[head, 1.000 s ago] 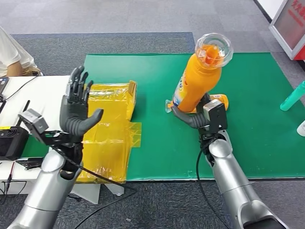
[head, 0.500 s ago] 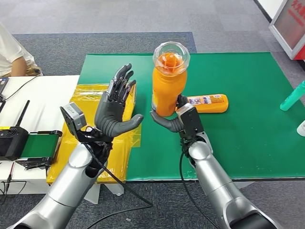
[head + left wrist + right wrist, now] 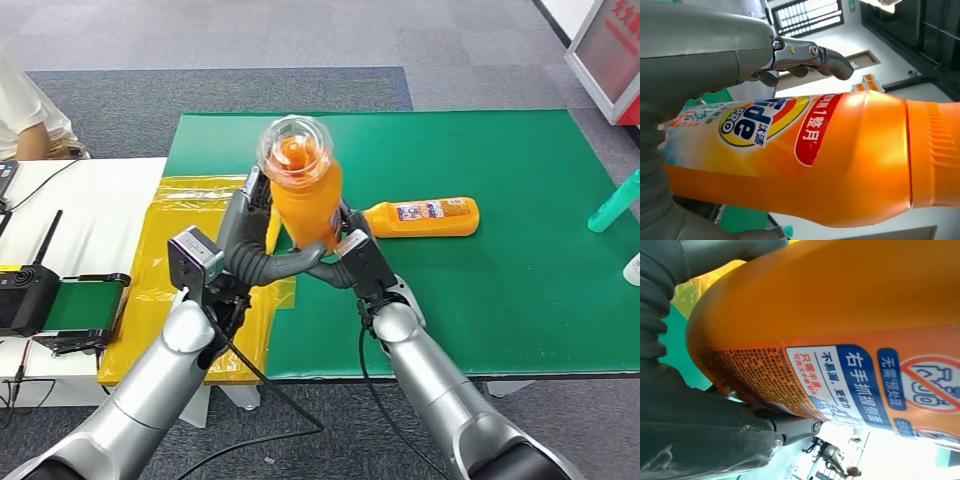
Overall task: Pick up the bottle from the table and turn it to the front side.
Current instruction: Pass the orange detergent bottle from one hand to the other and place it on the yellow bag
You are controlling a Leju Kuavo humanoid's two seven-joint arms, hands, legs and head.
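Observation:
An orange detergent bottle (image 3: pixel 306 195) with a clear cap stands upright in the air above the mat's near left part. My right hand (image 3: pixel 349 262) holds it from the right and below. My left hand (image 3: pixel 253 245) is held open beside the bottle at its left, thumb across the front. The left wrist view looks along the bottle's front label (image 3: pixel 753 125), with fingers (image 3: pixel 806 52) stretched out beside it. In the right wrist view the bottle's back label (image 3: pixel 851 385) lies against my right hand's fingers (image 3: pixel 791 425).
A second orange bottle (image 3: pixel 423 215) lies on its side on the green mat (image 3: pixel 498 290). Yellow plastic bags (image 3: pixel 173 290) lie at the mat's left edge. A teal bottle (image 3: pixel 615 203) rests at the far right. A small conveyor device (image 3: pixel 72 305) and a person's sleeve (image 3: pixel 19 110) are at the left.
My right hand has carried the bottle to the left and towards me. My left hand has moved right and come up to the bottle from the other side.

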